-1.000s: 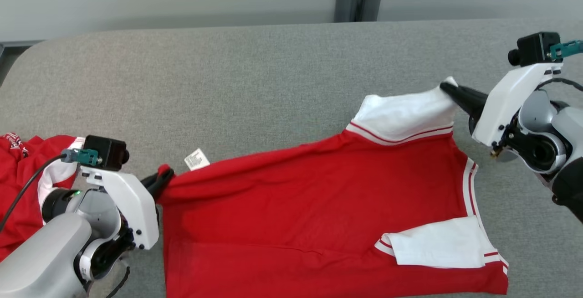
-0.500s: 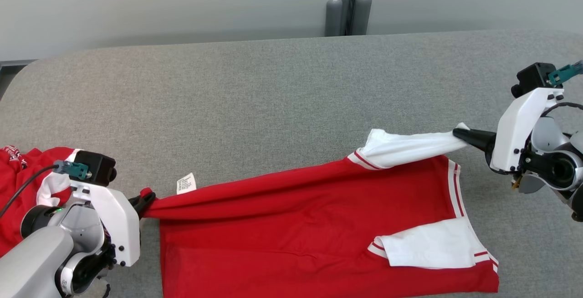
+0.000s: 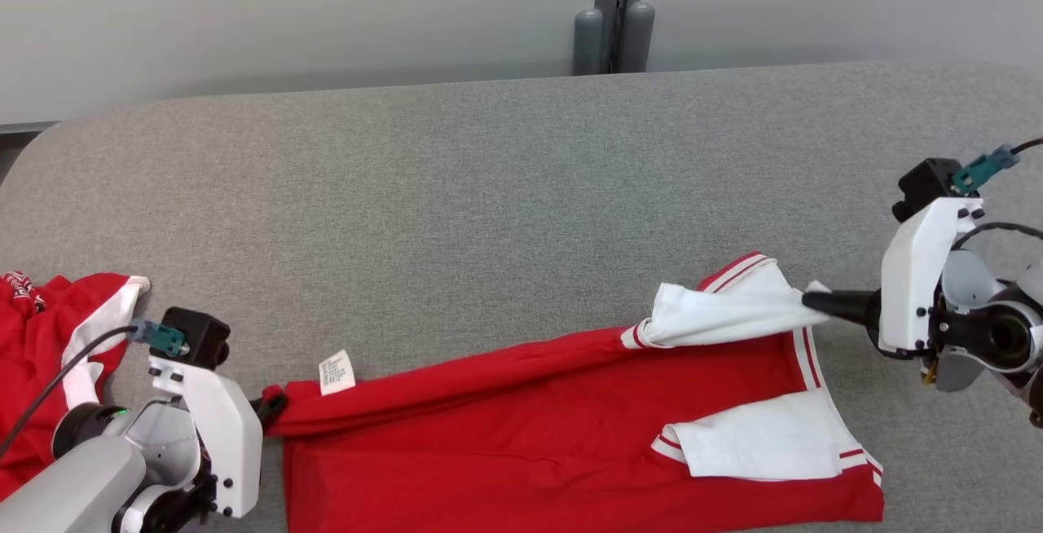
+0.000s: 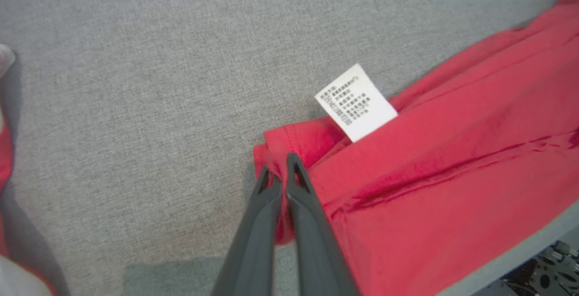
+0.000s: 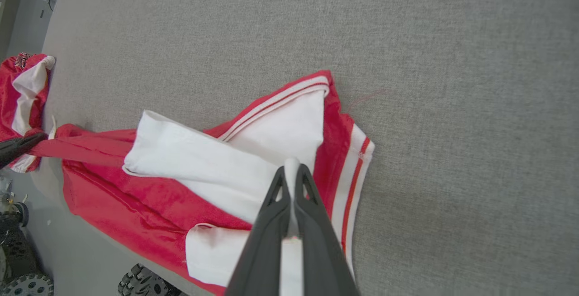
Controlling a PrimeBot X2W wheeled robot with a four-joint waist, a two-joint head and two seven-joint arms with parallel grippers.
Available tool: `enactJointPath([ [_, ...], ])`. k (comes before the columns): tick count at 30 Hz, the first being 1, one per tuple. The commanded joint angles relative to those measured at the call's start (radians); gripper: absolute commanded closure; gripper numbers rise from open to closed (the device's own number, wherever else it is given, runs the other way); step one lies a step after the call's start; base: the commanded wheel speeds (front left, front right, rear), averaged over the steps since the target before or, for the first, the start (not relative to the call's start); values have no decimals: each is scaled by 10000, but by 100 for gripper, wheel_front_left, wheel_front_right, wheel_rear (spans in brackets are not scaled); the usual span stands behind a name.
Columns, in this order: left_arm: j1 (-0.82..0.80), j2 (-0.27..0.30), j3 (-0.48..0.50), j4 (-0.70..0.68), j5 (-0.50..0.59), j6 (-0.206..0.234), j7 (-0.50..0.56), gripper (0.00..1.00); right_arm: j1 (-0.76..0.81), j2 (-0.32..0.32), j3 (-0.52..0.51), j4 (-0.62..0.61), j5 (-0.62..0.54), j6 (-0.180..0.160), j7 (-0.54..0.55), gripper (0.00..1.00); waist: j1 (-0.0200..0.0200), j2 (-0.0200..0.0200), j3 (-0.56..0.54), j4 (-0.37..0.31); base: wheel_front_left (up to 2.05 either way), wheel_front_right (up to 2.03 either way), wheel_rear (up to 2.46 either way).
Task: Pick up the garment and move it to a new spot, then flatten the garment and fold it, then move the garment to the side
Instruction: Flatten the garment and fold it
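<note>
One grey table (image 3: 489, 191) carries two red garments: the worked garment (image 3: 530, 443) lies along its near edge, and a spare garment (image 3: 41, 329) is heaped at far left. The two grippers pinch opposite ends, probably to fold the far side over toward the near side. The left gripper (image 3: 275, 404) is clamped on the hem corner and the right gripper (image 3: 808, 300) on one of two white sleeves (image 3: 717, 309). One care label (image 3: 336, 372) shows.

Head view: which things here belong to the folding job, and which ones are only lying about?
Job: garment on the table; left gripper, shut on its red corner; right gripper, shut on its white part.
Lying about: cloth heap, red and white, at the table's left end; posts behind the table.
</note>
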Motion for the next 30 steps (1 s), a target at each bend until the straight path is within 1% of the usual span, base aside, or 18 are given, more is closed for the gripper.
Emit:
enactJointPath([
  [1,157,52,-45,39,83,-48,66,100,144,-116,76,-39,-34,1,124,100,0,-1,4,-18,0,0,0],
  [9,175,31,-197,87,155,43,163,100,444,-208,351,-301,-125,1,539,100,0,-1,-98,-46,0,0,0],
  [19,365,-56,-360,186,75,39,254,100,929,-353,547,-570,-203,1,737,100,0,-1,-316,-78,0,0,0],
  [23,447,-73,-393,222,43,26,254,100,1071,-327,564,-683,-260,1,702,53,0,-1,-383,-103,0,0,0],
  [24,471,-81,-401,241,32,28,245,68,1095,-338,548,-722,-276,1,639,0,0,-1,-405,-110,0,0,0],
  [25,510,-98,-403,254,3,25,237,4,1117,-354,518,-746,-275,1,574,0,0,-1,-430,-117,0,0,0],
  [26,564,-115,-419,266,-32,6,271,0,1154,-368,486,-787,-264,1,501,0,0,-1,-461,-121,0,0,0],
  [30,617,-11,-316,242,-33,150,120,0,1400,-481,332,-1131,-54,1,299,0,0,-1,-571,-129,0,0,0],
])
